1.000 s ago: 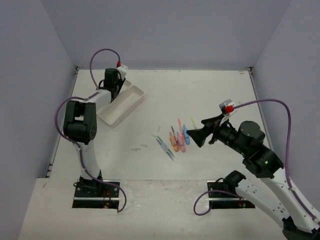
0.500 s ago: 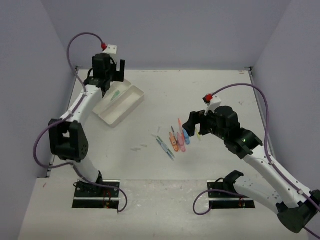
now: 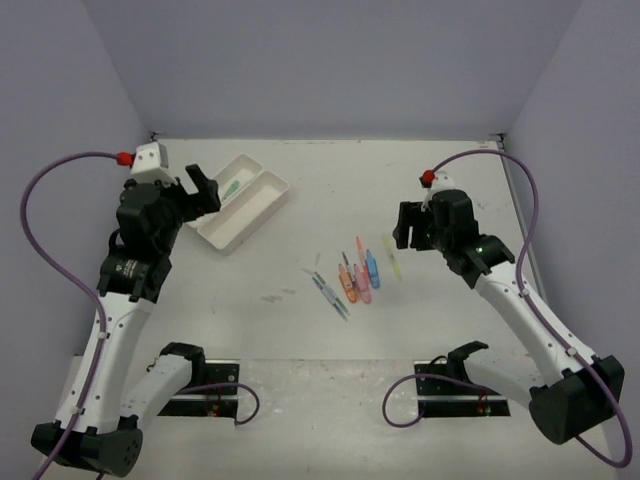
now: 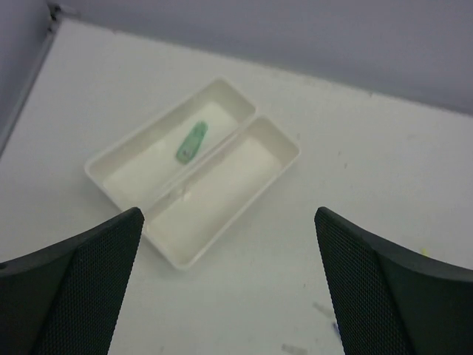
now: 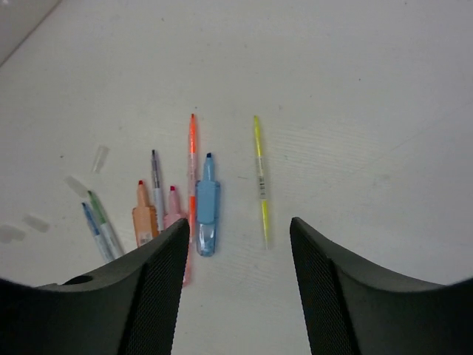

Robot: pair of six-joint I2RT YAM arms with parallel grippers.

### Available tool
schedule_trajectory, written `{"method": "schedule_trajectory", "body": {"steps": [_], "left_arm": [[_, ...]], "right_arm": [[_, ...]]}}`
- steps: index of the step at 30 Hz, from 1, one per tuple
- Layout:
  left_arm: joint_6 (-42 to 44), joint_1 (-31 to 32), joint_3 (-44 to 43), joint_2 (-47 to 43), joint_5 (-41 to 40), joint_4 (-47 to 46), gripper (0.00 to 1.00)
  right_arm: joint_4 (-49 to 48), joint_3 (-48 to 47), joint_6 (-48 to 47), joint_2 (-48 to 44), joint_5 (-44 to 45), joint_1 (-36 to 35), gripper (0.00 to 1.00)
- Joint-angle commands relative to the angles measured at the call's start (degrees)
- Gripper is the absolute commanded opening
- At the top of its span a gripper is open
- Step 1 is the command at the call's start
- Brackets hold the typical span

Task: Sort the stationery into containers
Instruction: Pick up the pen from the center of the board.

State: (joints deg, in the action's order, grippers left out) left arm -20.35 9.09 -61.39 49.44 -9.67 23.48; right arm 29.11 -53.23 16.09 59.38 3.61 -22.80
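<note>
Two white trays (image 3: 272, 203) lie side by side at the back left. The far tray (image 4: 100, 171) holds a green marker (image 4: 191, 142), which also shows in the top view (image 3: 231, 188). The near tray (image 4: 290, 157) holds nothing. My left gripper (image 3: 198, 192) is open and empty, just left of the trays. In the middle of the table lie an orange marker (image 5: 144, 219), a pink marker (image 5: 174, 206), a blue marker (image 5: 206, 210), a thin orange pen (image 5: 192, 159), a yellow pen (image 5: 260, 177) and blue-grey pens (image 5: 100, 225). My right gripper (image 5: 238, 225) is open and empty, above and right of them.
Small translucent strips lie on the table (image 3: 278, 295) left of the pens. Grey walls close in the back and both sides. Each arm's purple cable (image 3: 45, 215) loops out beside it.
The left gripper has left the green marker in the far tray and pulled back to the trays' left. The right gripper has come down and swung to the right of the markers.
</note>
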Motion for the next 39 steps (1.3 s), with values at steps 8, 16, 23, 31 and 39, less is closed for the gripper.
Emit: {"method": "schedule_trajectory", "body": {"steps": [8, 16, 23, 31, 39], "left_arm": [[1.02, -0.03, 18.56, -8.28, 4.62, 2.0, 1.0], [1.41, 1.22, 18.8, -9.49, 4.83, 1.84, 1.0], [1.48, 1.81, 19.01, -9.43, 5.27, 1.64, 1.0], [1.66, 1.92, 19.1, -9.56, 5.64, 1.55, 1.0], [1.9, 2.6, 19.12, -9.68, 6.19, 1.36, 1.0]], "right_arm": [[-0.2, -8.21, 0.1, 22.77, 0.19, -1.17, 0.4], [-1.67, -7.29, 4.22, 32.99, 1.01, -6.28, 0.39], [-0.99, -7.28, 4.49, 34.95, -0.71, -7.73, 0.36], [0.13, -7.39, 5.99, 36.66, -1.04, -8.42, 0.4], [-0.37, -6.71, 7.24, 37.42, -1.63, -8.7, 0.41]]}}
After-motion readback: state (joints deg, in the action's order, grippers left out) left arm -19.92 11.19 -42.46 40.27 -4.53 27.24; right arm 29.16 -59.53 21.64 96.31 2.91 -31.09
